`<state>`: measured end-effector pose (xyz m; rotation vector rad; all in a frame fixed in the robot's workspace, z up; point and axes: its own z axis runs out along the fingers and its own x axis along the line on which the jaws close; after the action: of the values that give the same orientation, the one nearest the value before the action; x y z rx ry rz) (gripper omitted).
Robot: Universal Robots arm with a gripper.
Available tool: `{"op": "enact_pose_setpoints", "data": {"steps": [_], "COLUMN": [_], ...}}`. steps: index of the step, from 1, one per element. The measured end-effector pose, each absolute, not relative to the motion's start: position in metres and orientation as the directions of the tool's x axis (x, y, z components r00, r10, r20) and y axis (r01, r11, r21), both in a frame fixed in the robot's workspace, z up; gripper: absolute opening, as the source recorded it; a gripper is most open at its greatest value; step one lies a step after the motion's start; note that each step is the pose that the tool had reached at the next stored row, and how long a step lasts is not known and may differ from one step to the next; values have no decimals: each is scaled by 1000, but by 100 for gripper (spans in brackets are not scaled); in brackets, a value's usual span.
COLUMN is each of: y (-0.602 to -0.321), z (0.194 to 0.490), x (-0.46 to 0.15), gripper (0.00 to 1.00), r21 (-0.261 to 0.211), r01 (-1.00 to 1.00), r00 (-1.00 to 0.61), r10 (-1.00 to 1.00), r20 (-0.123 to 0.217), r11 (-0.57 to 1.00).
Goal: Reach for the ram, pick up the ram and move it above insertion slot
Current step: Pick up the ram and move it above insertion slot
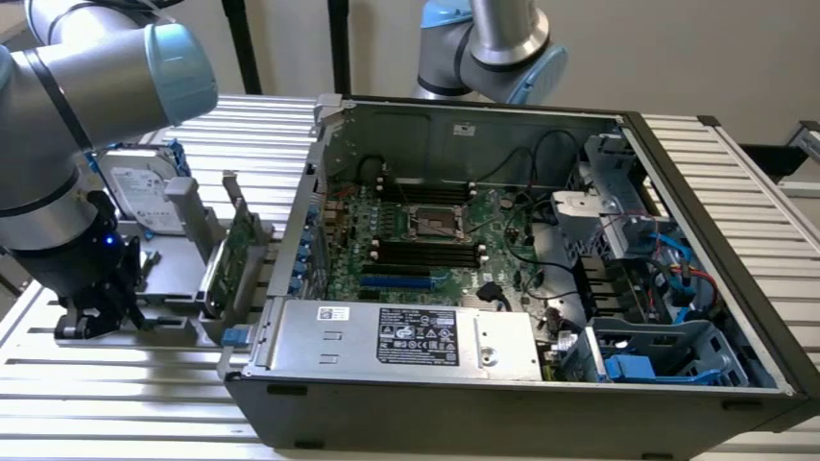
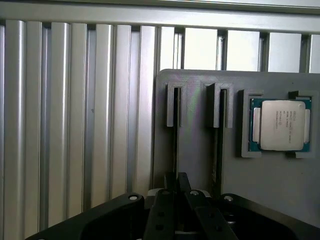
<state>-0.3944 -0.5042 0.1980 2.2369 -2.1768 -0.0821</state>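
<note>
Tool [image 2: 176, 180] at slotted gray holder [image 2: 197, 145], processor chip [image 2: 280, 125] and hard drive [image 1: 138, 192] nearby

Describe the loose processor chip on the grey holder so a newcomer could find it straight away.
Find the grey holder plate lying on the ribbed metal table. Next to its two narrow slotted brackets is a square recess holding the processor. It is the only square part there, flat, with a silver lid and green rim.
</note>
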Motion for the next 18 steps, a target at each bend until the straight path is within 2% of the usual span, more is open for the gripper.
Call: {"op": "enact_pose_setpoints", "data": {"steps": [7,18], "y": [-504,-504], "z": [216,265], "x": [-394,-391], "gripper": [14,14], "r21": [50,52], "r01": [-998,-998], "r00": [27,30], "r10": [-999,-999], "r20": [-24,-25], "r11": [-28,-31]}}
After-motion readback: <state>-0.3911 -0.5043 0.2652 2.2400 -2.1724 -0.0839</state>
